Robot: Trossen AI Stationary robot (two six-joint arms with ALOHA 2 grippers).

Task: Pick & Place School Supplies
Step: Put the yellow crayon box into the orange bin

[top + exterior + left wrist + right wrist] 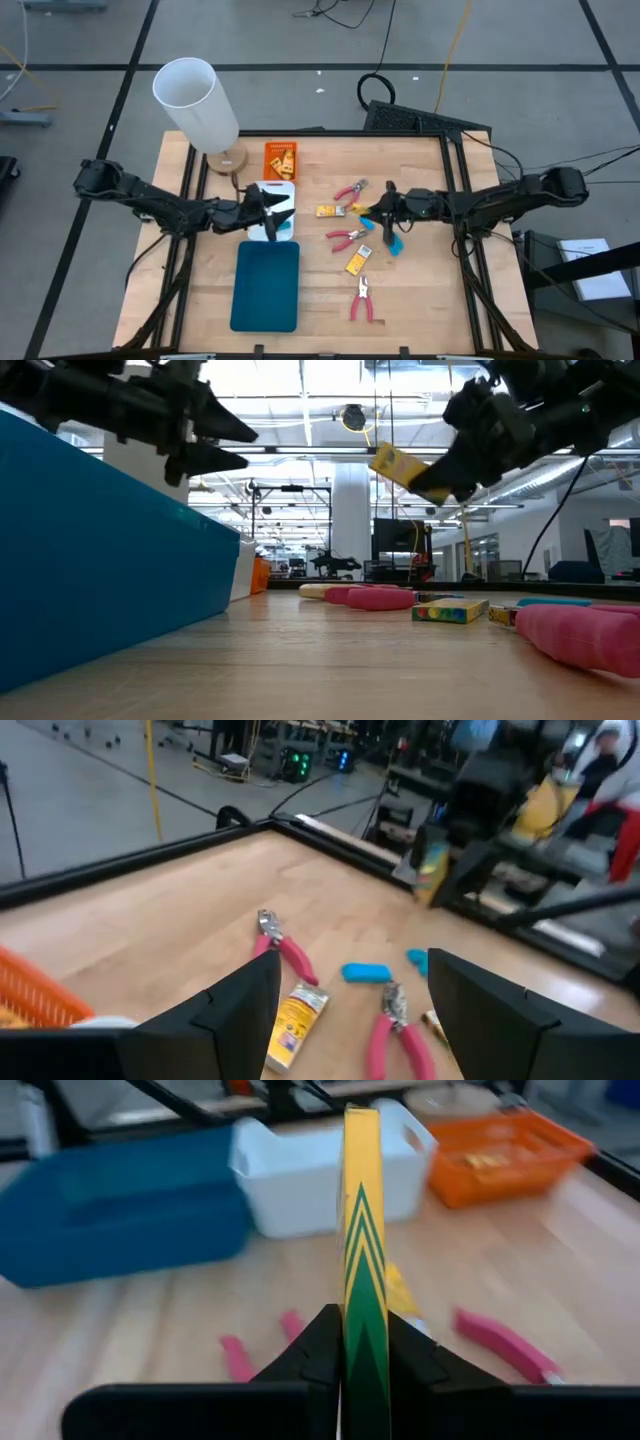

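Note:
My right gripper [378, 210] hovers above the table's right half, shut on a yellow packet [400, 468] with a green chevron print [360, 1230]. My left gripper [270, 210] hangs open and empty over the white tray [283, 187]; its fingers frame the supplies in the left wrist view [352, 963]. On the wood lie more yellow packets [331, 211] [357, 262], red-handled pliers [350, 190] [347, 238] [362, 300] and light-blue pieces [395, 243] [365, 973]. My right gripper pinches the yellow packet by its two flat faces, near the end closest to the wrist [362, 1345], between its two fingers. The fingers reach in almost level from the table's right. The packet sticks out beyond the fingertips, tilted [392, 462], lifted clear of the table.
An orange tray [281, 160], the white tray and a teal tray [266, 285] line up left of centre. A tall white cylinder [195, 100] stands at the far left corner on a wooden disc. Bare wood lies at the near right.

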